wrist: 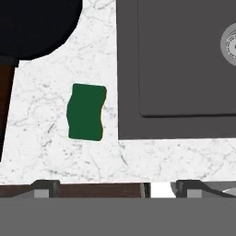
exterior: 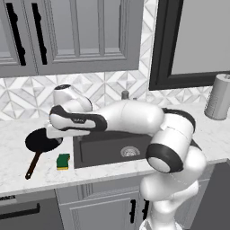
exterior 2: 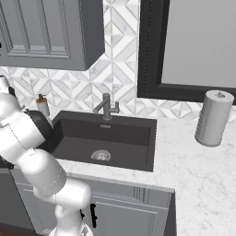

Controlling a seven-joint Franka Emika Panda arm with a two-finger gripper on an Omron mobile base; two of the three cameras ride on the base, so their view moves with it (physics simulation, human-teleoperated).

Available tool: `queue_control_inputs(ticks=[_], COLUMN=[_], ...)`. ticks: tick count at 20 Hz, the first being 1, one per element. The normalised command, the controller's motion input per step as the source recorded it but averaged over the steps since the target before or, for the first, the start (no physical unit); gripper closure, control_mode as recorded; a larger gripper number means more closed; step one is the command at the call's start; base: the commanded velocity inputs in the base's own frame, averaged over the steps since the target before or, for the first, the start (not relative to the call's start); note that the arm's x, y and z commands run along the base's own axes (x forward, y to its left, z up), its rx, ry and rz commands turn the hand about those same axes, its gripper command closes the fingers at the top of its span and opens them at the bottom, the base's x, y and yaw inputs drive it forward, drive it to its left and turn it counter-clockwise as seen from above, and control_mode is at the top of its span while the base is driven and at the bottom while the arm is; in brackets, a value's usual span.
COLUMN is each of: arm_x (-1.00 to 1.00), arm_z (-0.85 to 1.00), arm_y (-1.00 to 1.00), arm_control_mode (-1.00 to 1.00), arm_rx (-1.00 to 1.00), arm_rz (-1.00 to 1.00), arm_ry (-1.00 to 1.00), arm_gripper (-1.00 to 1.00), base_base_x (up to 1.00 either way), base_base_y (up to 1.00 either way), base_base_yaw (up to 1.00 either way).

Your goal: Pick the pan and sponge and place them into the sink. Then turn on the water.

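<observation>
The white arm (exterior: 134, 117) rises from its base near the front edge of the counter, bends at a thick dark-jointed elbow (exterior: 170, 148), and reaches level and leftward, its long forearm stretched out flat. The wrist (exterior: 74, 120) turns downward at the far end, with the hand aimed straight down. The gripper (wrist: 117, 186) hangs with its jaws spread wide apart, holding nothing; the two dark fingertips (wrist: 45, 186) stand well apart from each other.

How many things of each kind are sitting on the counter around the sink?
Pan: 1
Sponge: 1
Paper towel roll: 1
Soap bottle: 1
Total: 4
</observation>
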Motion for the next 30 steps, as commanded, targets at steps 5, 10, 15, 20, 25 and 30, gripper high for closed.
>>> queue_control_inputs(ticks=[5, 10, 15, 20, 25, 30], arm_x=[0.06, 0.14, 0.11, 0.16, 0.16, 0.06], arm_z=[-0.15, -0.31, -0.20, -0.21, -0.17, -0.03], arm_y=[0.19, 0.45, 0.45, 0.49, 0.45, 0.22], arm_control_mode=[-1.00, -1.00, -1.00, -1.00, -1.00, -1.00], arm_rx=[0.00, 0.00, 0.00, 0.00, 0.00, -0.01], arm_rz=[0.00, 0.00, 0.00, 0.00, 0.00, 0.00], arm_ry=[0.00, 0.00, 0.00, 0.00, 0.00, 0.05], arm_gripper=[-1.00, -1.00, -1.00, -1.00, -1.00, -1.00], base_base_x=[0.00, 0.00, 0.00, 0.00, 0.00, 0.00], base_base_y=[0.00, 0.00, 0.00, 0.00, 0.00, 0.00], base_base_yaw=[0.00, 0.00, 0.00, 0.00, 0.00, 0.00])
